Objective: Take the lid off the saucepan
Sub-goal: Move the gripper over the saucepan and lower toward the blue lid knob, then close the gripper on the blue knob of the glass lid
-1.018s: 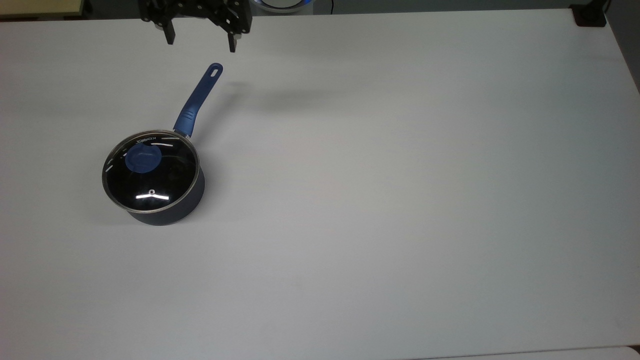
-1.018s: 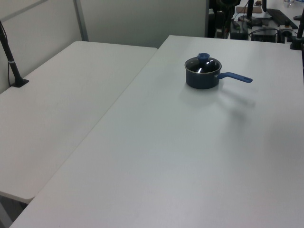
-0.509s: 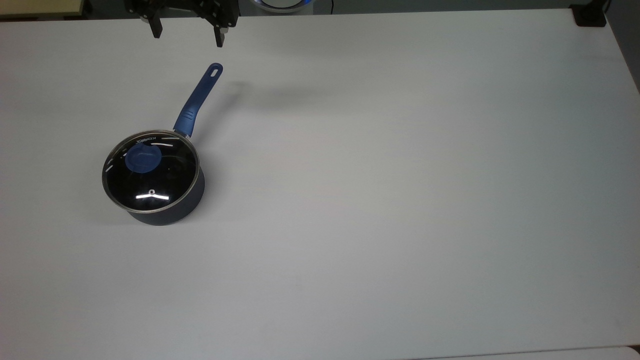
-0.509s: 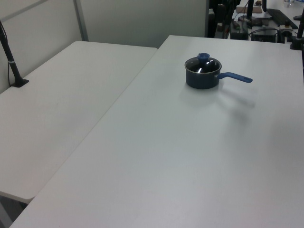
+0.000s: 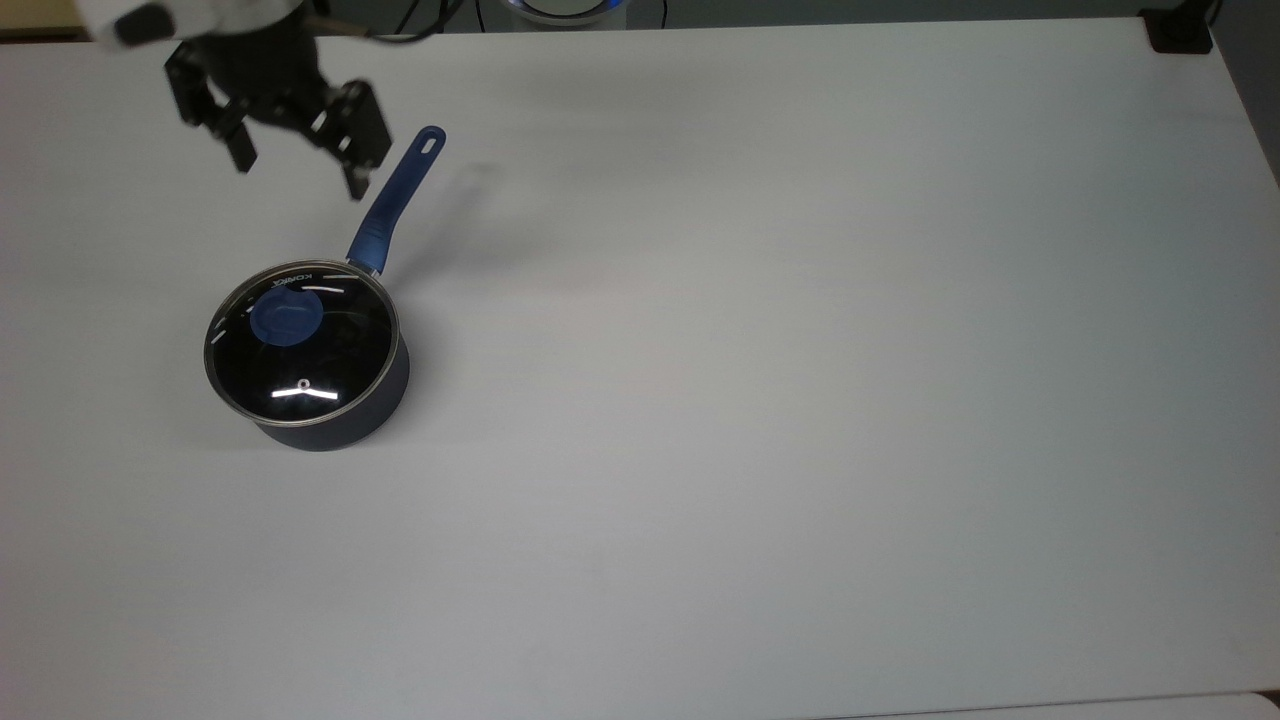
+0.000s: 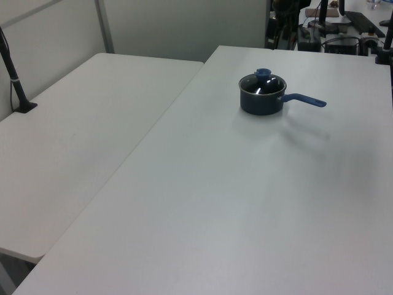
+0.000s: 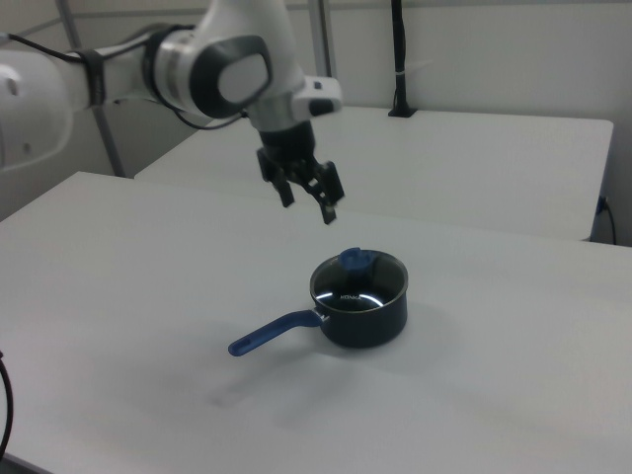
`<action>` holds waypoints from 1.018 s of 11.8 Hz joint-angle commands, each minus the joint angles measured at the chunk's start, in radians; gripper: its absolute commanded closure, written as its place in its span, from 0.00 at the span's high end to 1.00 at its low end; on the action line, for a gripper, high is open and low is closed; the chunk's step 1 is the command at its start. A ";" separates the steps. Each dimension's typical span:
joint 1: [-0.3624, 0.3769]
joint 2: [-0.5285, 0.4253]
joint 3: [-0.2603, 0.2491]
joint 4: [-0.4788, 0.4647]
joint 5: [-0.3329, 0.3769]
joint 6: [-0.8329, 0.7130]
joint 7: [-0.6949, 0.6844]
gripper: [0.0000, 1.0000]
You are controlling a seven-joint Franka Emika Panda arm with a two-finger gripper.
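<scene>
The tool (image 5: pixel 298 176), fingers spread apart and holding nothing, hangs above the lid (image 5: pixel 301 343) seated on the saucepan (image 5: pixel 340 425).

This is looking like a robotics lab or office workroom. Plain white tables (image 6: pixel 202 203) are sitting pushed together in the left view, with grey partition panels (image 6: pixel 184 27) standing behind them in the upper part of the frame. A black clamp-mounted pole (image 7: pixel 398 59) is rising at the top of the right view, and monitors and cabled equipment (image 6: pixel 344 31) are crowding the left view's upper right corner.
</scene>
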 commanded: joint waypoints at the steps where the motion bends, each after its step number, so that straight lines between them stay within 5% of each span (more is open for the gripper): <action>1: 0.004 0.096 -0.026 0.057 0.033 0.074 0.051 1.00; 12: -0.010 0.258 -0.084 0.053 0.035 0.180 -0.068 1.00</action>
